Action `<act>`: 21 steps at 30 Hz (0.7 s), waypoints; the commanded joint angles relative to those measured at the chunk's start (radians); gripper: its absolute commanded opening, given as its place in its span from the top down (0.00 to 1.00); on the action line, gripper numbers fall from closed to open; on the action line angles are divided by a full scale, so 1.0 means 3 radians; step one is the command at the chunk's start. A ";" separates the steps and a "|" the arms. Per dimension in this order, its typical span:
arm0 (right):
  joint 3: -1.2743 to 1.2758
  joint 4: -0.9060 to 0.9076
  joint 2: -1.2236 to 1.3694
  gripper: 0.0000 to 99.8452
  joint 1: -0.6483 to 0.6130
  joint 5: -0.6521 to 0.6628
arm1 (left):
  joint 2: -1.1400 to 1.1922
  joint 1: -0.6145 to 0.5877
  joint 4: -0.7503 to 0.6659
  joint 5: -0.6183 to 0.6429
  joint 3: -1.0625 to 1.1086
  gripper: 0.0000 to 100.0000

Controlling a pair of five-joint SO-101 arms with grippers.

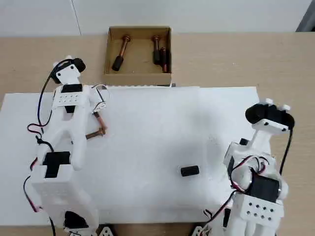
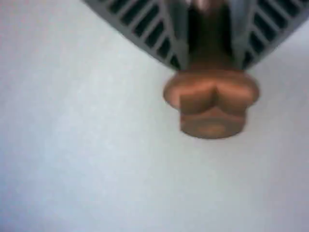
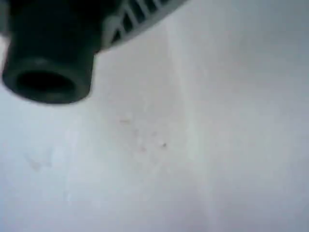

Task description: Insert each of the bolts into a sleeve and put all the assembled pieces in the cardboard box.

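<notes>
My left gripper (image 2: pixel 210 38) is shut on a copper bolt (image 2: pixel 211 104), whose hexagonal head points out past the fingertips, just above the white mat. In the high view this bolt (image 1: pixel 100 123) sits at the left gripper (image 1: pixel 99 117) by the mat's left side, and a second copper bolt (image 1: pixel 92 135) seems to lie right beside it. My right gripper (image 3: pixel 58 24) is shut on a black sleeve (image 3: pixel 48 67) with its open bore facing outward, low over the mat at the right (image 1: pixel 242 143). Another black sleeve (image 1: pixel 189 170) lies loose on the mat.
The cardboard box (image 1: pixel 139 74) stands at the table's far edge, behind the white mat (image 1: pixel 162 123), and holds three bolts fitted into black sleeves (image 1: pixel 121 54). The wooden table (image 1: pixel 236 59) shows around the mat.
</notes>
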 commanded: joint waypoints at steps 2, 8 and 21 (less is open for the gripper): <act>-0.0020 -0.0069 -0.0043 1.00 0.0008 0.0020 | -0.0036 -0.0077 -0.0041 -0.0005 -0.0110 1.00; -0.0041 -0.0069 -0.0049 1.00 0.0003 0.0026 | -0.0041 0.0026 0.0251 -0.0005 -0.0514 1.00; -0.0015 -0.0033 -0.0708 1.00 0.0003 0.0317 | -0.1222 0.0880 0.1217 -0.0199 -0.1245 1.00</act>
